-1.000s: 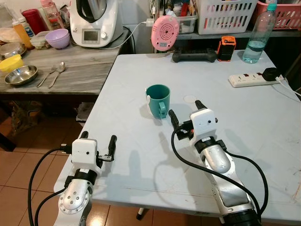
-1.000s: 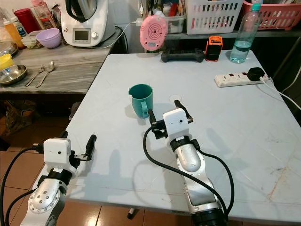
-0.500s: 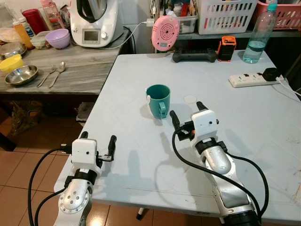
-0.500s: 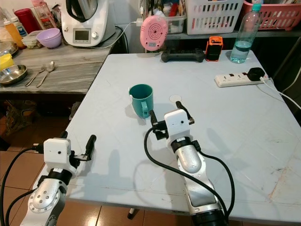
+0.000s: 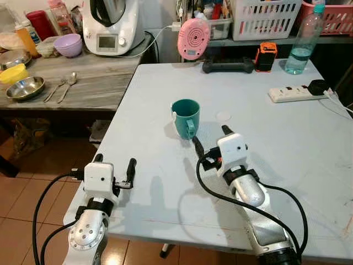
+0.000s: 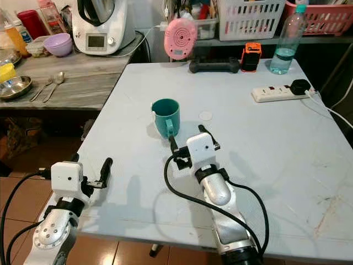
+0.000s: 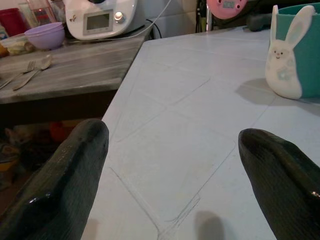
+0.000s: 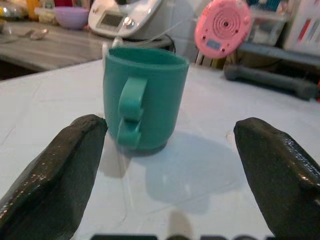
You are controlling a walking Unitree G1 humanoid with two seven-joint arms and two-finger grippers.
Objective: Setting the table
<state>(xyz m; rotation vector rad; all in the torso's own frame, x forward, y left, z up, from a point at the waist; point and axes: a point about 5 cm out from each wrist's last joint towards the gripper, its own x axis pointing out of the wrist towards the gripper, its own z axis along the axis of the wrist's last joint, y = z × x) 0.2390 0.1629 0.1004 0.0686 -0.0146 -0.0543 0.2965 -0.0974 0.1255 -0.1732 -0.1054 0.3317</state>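
The right gripper (image 5: pixel 209 141), wide open and empty, sits just before the teal mug (image 5: pixel 185 117); it should shift left, then advance, fingers straddling the handle side.

2 silver arms, white wrist blocks, black cables.

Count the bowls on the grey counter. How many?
3. A purple bowl sits by the white kitchen machine, a steel bowl beside the cutlery, another steel one behind; more may hide off-frame.
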